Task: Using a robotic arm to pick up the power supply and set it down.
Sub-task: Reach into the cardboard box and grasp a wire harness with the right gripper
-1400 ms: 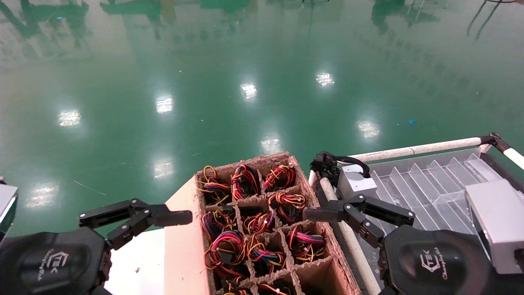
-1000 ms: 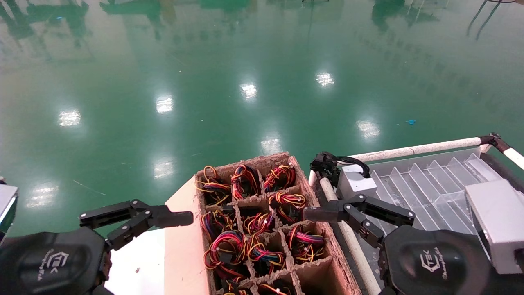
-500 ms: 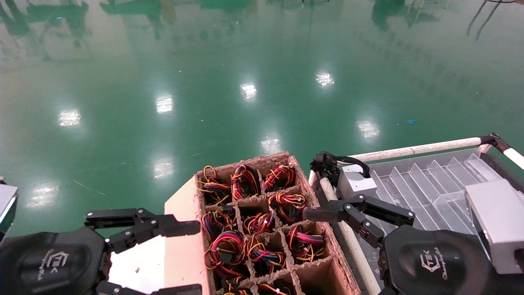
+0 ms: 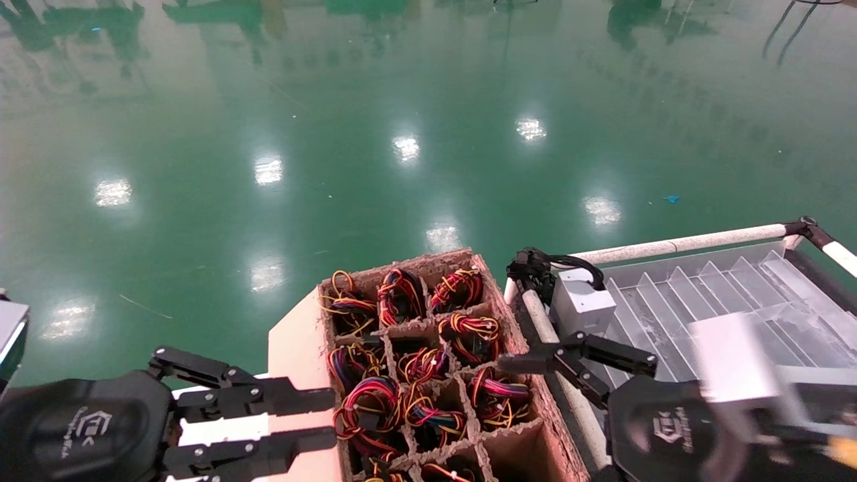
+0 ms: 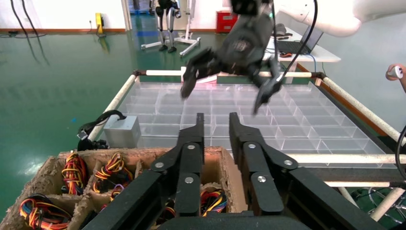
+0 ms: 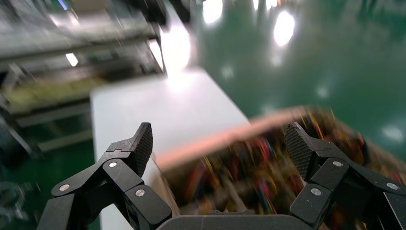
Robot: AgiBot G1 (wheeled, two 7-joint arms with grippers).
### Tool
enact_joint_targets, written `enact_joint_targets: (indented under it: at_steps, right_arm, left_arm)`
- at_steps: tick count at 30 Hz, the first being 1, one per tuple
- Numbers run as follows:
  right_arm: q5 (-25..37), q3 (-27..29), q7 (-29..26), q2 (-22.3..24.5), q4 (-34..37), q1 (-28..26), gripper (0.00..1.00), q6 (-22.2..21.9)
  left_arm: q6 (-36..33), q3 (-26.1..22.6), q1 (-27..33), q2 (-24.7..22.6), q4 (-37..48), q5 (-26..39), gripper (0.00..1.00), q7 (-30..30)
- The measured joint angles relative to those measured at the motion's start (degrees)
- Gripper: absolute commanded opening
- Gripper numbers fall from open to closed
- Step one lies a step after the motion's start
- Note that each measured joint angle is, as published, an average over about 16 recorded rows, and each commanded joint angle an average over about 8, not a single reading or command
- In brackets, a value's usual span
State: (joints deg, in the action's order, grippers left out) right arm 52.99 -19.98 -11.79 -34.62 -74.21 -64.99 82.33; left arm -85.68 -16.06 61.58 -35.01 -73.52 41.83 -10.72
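Several power supplies stand in a cardboard compartment box (image 4: 515, 321), showing mostly as looped red, yellow and black wire bundles (image 4: 371, 402); their grey bodies are hidden. My left gripper (image 4: 327, 420) hangs at the box's left edge, open only by a narrow gap with nothing between its fingers. In the left wrist view it (image 5: 216, 120) is above a corner compartment holding a wire bundle (image 5: 213, 201). My right gripper (image 5: 221, 99) is spread wide open above the box's right edge. Its wrist view shows the blurred box (image 6: 268, 172) between the fingers (image 6: 141, 143).
A clear plastic divider tray (image 4: 703, 301) in a white tube frame (image 4: 683, 244) sits right of the box. A grey box with black cables (image 4: 581, 301) stands in the tray's far-left corner. A white table (image 4: 221, 428) lies left of the box, with green floor beyond.
My left gripper's fingers have drawn in from wide apart to a narrow gap, staying at the same height beside the box. The right arm has started moving, its wrist shifting left and blurring.
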Motion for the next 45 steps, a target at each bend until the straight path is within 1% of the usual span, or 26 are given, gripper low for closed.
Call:
enact_joint_targets:
  at_steps: [10, 11, 13, 18, 19, 21, 23, 24, 27, 31, 35, 38, 40, 41, 45]
  right_arm:
    - [16.75, -6.47, -2.87, -3.12, 0.44, -6.19, 1.00, -3.04]
    - [18.42, -7.13, -3.19, -3.59, 0.55, -6.89, 0.97, -3.24]
    - [21.64, -8.41, -3.82, -4.56, 0.78, -8.27, 0.81, -3.63]
    - [28.56, -11.23, -5.22, -7.00, 1.34, -11.46, 0.20, -4.26]
    - [29.66, -11.69, -5.43, -7.48, 1.49, -12.01, 0.11, -4.38]
    - [31.61, -12.48, -5.63, -8.37, 1.81, -12.91, 0.01, -4.62]
    - [33.21, -13.14, -5.66, -9.21, 2.17, -13.63, 0.00, -4.86]
    - [33.93, -13.43, -5.60, -9.59, 2.34, -13.92, 0.00, -5.00]
    - [35.57, -14.10, -5.29, -10.65, 2.89, -14.58, 0.00, -5.44]
    - [37.11, -14.71, -4.72, -11.73, 3.63, -15.14, 0.00, -5.98]
    - [37.94, -15.00, -4.18, -12.43, 4.42, -15.48, 0.00, -6.45]
    - [38.29, -15.11, -3.83, -12.76, 4.96, -15.61, 0.00, -6.72]
    - [38.38, -15.13, -3.64, -12.93, 5.28, -15.62, 0.00, -6.90]
    - [38.41, -15.13, -3.55, -12.99, 5.43, -15.61, 0.00, -6.98]
    - [38.37, -15.09, -3.29, -13.14, 5.90, -15.56, 0.00, -7.18]
  left_arm:
    - [0.01, -0.05, 0.02, 0.01, 0.02, -0.03, 0.00, 0.03]
    - [0.01, -0.05, 0.02, 0.02, 0.02, -0.03, 0.01, 0.03]
    - [0.01, -0.06, 0.02, 0.02, 0.02, -0.04, 0.03, 0.03]
    - [0.02, -0.08, 0.03, 0.03, 0.02, -0.05, 0.04, 0.04]
    - [0.02, -0.09, 0.03, 0.03, 0.02, -0.05, 0.03, 0.05]
    - [0.03, -0.09, 0.03, 0.03, 0.02, -0.06, 0.01, 0.05]
    - [0.03, -0.10, 0.03, 0.04, 0.02, -0.07, 0.01, 0.05]
    - [0.03, -0.11, 0.03, 0.04, 0.02, -0.07, 0.05, 0.06]
    - [0.04, -0.12, 0.04, 0.04, 0.02, -0.08, 0.24, 0.06]
    - [0.04, -0.14, 0.04, 0.05, 0.02, -0.09, 0.55, 0.07]
    - [0.05, -0.15, 0.04, 0.06, 0.02, -0.10, 0.78, 0.08]
    - [0.06, -0.17, 0.05, 0.06, 0.02, -0.11, 0.92, 0.09]
    - [0.06, -0.18, 0.05, 0.07, 0.02, -0.11, 0.99, 0.09]
    - [0.06, -0.18, 0.05, 0.07, 0.02, -0.12, 1.00, 0.09]
    - [0.07, -0.20, 0.05, 0.07, 0.02, -0.13, 1.00, 0.10]
